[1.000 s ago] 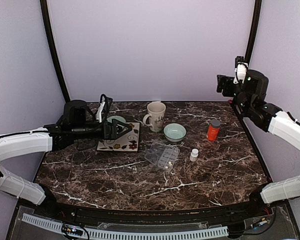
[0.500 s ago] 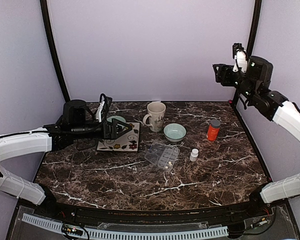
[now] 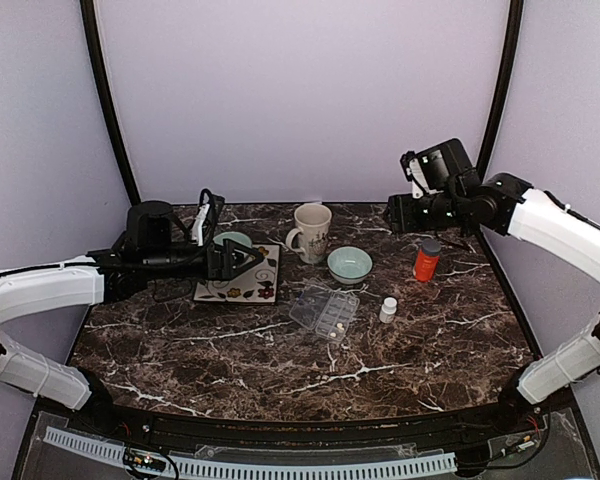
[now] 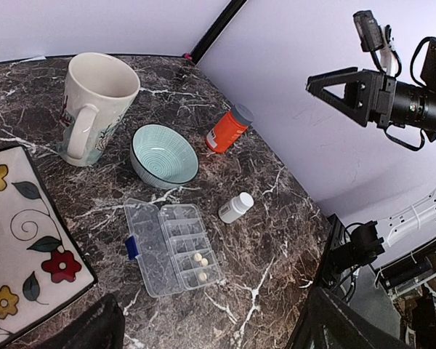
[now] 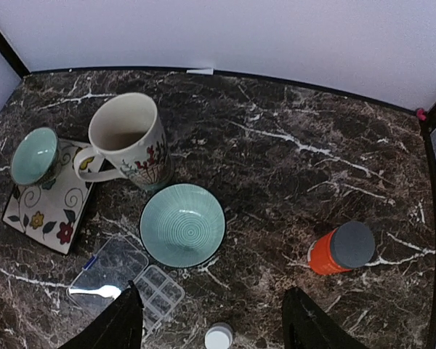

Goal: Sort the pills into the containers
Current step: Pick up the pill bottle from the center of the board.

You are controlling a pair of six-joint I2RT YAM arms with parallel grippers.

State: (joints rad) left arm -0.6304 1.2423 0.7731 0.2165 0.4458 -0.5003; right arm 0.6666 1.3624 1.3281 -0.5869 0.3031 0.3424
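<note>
Light falls soft and even from above, bright enough everywhere; the lilac walls [image 3: 300, 90] look flat, with no hot spots. Shadows are faint: a small dark pool beside the mug [image 5: 127, 142] and under the bowl [image 5: 182, 225]. The table [image 3: 280, 350] has a dull sheen, and one white glare patch sits on the box lid [image 5: 105, 280]. My left fingers [image 4: 94, 327] and right fingers [image 5: 120, 323] are black, featureless blurs along the bottom edges. Both wrist views bend the table's edge into a curve. The overhead view is slightly grainy. The pills [image 4: 200, 259] are just sharp enough to see.
</note>
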